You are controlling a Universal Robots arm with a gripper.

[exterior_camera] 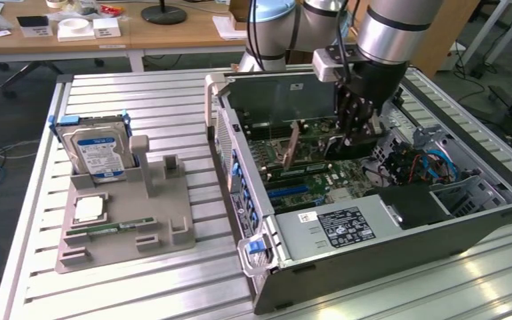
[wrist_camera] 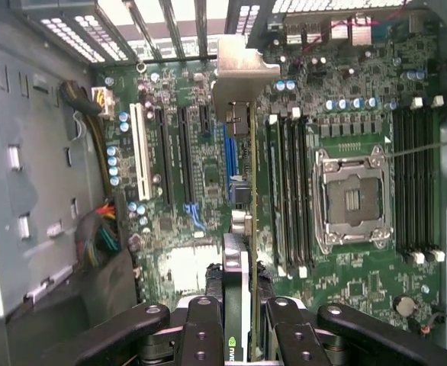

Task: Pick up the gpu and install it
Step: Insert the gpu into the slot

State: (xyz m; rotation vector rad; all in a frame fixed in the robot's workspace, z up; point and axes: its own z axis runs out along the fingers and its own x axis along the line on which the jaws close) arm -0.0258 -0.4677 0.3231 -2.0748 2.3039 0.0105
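Note:
My gripper [exterior_camera: 356, 137] reaches down into the open computer case [exterior_camera: 399, 230] and is shut on the gpu [exterior_camera: 347, 148], whose black body hangs just under the fingers. The wrist view shows the gpu [wrist_camera: 251, 175] edge-on. It runs from between my gripper [wrist_camera: 242, 339] fingers out to its silver end bracket [wrist_camera: 242, 76] near the case's slotted wall. The card stands upright over the motherboard [wrist_camera: 200, 175], in line with the blue expansion slot [wrist_camera: 230, 156]. I cannot tell whether its edge touches the slot.
The CPU socket [wrist_camera: 352, 200] and memory slots [wrist_camera: 288, 191] lie beside the card, and cable bundles [wrist_camera: 98, 236] lie near the case wall. On the exterior view's left, a grey fixture [exterior_camera: 163, 220] holds a hard drive [exterior_camera: 101, 150], a processor chip [exterior_camera: 89, 210] and a memory stick [exterior_camera: 114, 227].

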